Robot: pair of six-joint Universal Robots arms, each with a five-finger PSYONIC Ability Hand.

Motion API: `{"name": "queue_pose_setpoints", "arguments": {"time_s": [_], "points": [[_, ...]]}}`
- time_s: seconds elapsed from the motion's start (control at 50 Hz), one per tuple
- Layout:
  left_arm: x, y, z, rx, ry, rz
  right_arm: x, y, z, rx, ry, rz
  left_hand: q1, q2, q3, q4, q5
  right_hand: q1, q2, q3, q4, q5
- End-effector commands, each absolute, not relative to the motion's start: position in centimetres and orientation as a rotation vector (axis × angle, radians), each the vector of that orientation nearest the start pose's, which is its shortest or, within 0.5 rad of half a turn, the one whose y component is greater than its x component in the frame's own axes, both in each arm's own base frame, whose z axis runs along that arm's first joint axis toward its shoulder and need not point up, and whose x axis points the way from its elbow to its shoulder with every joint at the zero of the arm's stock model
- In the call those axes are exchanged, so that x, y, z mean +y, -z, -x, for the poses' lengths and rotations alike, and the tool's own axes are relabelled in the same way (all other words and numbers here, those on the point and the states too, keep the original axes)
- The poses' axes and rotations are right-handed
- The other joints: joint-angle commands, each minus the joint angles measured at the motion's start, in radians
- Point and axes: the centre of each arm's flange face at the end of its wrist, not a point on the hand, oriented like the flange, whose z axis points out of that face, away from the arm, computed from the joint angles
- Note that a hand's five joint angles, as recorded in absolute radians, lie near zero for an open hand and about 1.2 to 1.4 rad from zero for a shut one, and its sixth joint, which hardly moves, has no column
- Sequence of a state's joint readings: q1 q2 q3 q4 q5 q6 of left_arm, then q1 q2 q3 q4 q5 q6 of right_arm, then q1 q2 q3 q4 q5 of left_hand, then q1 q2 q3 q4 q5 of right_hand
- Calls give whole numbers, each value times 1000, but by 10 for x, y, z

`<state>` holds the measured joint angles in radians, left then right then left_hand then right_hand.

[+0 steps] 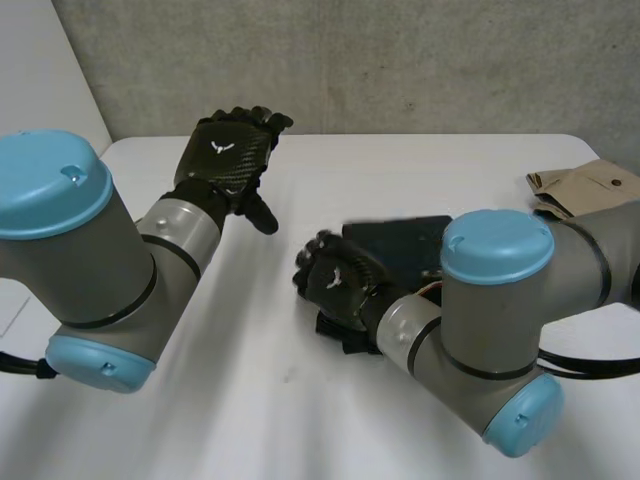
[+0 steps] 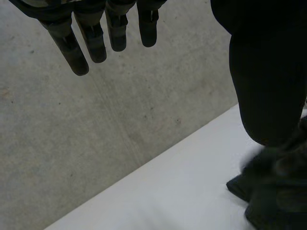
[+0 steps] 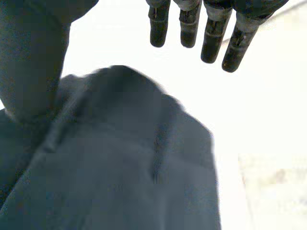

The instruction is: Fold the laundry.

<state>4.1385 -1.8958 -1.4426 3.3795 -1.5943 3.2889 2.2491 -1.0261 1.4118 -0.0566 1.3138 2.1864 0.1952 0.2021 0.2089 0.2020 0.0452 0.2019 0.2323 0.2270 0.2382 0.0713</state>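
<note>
Dark cloth (image 1: 400, 242) lies folded just past the middle of the table (image 1: 250, 400), toward 3 o'clock, half under my right arm. My right hand (image 1: 338, 282) hovers over its 9 o'clock edge, fingers straight and apart, thumb beside the fabric, gripping nothing. Left hand (image 1: 225, 158) is up at 10 o'clock, fingers relaxed, empty. I'd smooth the cloth flat. Tan garment (image 1: 580, 188) lies at 2 o'clock. No readable writing, just a white emblem (image 1: 217, 147) on each hand's back.
</note>
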Motion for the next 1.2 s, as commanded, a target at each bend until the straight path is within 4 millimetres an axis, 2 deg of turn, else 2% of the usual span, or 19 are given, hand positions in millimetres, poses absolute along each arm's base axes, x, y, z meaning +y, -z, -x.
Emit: {"name": "queue_pose_setpoints", "arguments": {"time_s": [0.02, 0.04, 0.06, 0.1, 0.12, 0.16, 0.24, 0.28, 0.36, 0.58, 0.62, 0.72, 0.82, 0.88, 0.98, 1.0, 1.04, 1.12, 1.2], "points": [[-262, -264, 326, 2232, 2485, -826, -252, -223, -308, 1927, 1832, 1213, -21, -28, -34, -27, -45, -27, -58, -52, -64, -71], [-265, -261, 332, 2231, 2487, -837, -263, -233, -293, 1980, 1827, 1026, -21, -28, -34, -27, -45, -27, -58, -52, -64, -71], [-266, -260, 337, 2235, 2489, -850, -267, -236, -286, 2004, 1809, 945, -21, -28, -34, -27, -45, -27, -58, -52, -64, -71], [-264, -258, 349, 2236, 2506, -884, -274, -237, -274, 2060, 1765, 820, -21, -28, -34, -27, -45, -27, -58, -52, -64, -71], [-260, -254, 362, 2242, 2514, -935, -278, -234, -265, 2114, 1707, 752, -21, -28, -34, -27, -45, -27, -58, -52, -64, -71], [-254, -247, 376, 2265, 2503, -999, -281, -231, -258, 2162, 1673, 718, -20, -27, -34, -27, -44, -27, -58, -52, -64, -71], [-248, -223, 399, 2354, 2411, -1138, -286, -218, -256, 2229, 1613, 731, -11, -18, -25, -18, -36, -27, -58, -52, -64, -71], [-246, -201, 408, 2430, 2293, -1212, -292, -203, -257, 2270, 1579, 762, 4, -3, -10, -3, -21, -27, -58, -52, -64, -71], [-239, -175, 419, 2531, 2118, -1301, -302, -183, -257, 2335, 1554, 796, 7, 0, -7, 0, -18, -27, -58, -52, -64, -71], [-242, -138, 425, 2553, 1951, -1370, -310, -139, -257, 2432, 1466, 848, 27, 20, 13, 20, 3, -27, -58, -52, -64, -71], [-242, -129, 425, 2516, 1922, -1400, -310, -136, -257, 2437, 1465, 873, 33, 26, 19, 26, 8, -27, -58, -52, -64, -71], [-245, -127, 423, 2466, 1905, -1408, -310, -133, -256, 2450, 1482, 946, 33, 26, 19, 26, 8, -27, -58, -52, -64, -71], [-245, -134, 422, 2465, 1912, -1400, -310, -139, -253, 2448, 1516, 976, 33, 26, 19, 26, 8, -27, -58, -52, -64, -71], [-244, -142, 421, 2473, 1916, -1399, -310, -150, -251, 2419, 1581, 961, 30, 23, 16, 23, 5, -27, -58, -52, -64, -71], [-241, -181, 418, 2430, 2018, -1386, -301, -176, -244, 2361, 1738, 902, 18, 11, 5, 12, -6, -27, -58, -52, -64, -71], [-239, -196, 417, 2413, 2065, -1391, -299, -183, -238, 2361, 1803, 866, 18, 11, 5, 12, -6, -27, -58, -52, -64, -71], [-236, -211, 416, 2402, 2101, -1413, -298, -187, -230, 2382, 1859, 816, 18, 11, 5, 12, -6, -27, -58, -52, -64, -71], [-229, -241, 404, 2403, 2134, -1479, -289, -184, -213, 2461, 1887, 678, 18, 11, 5, 12, -6, -27, -58, -52, -64, -71], [-216, -268, 390, 2430, 2135, -1577, -277, -175, -205, 2504, 1806, 569, 18, 11, 5, 12, -6, -27, -58, -52, -64, -71]]}}
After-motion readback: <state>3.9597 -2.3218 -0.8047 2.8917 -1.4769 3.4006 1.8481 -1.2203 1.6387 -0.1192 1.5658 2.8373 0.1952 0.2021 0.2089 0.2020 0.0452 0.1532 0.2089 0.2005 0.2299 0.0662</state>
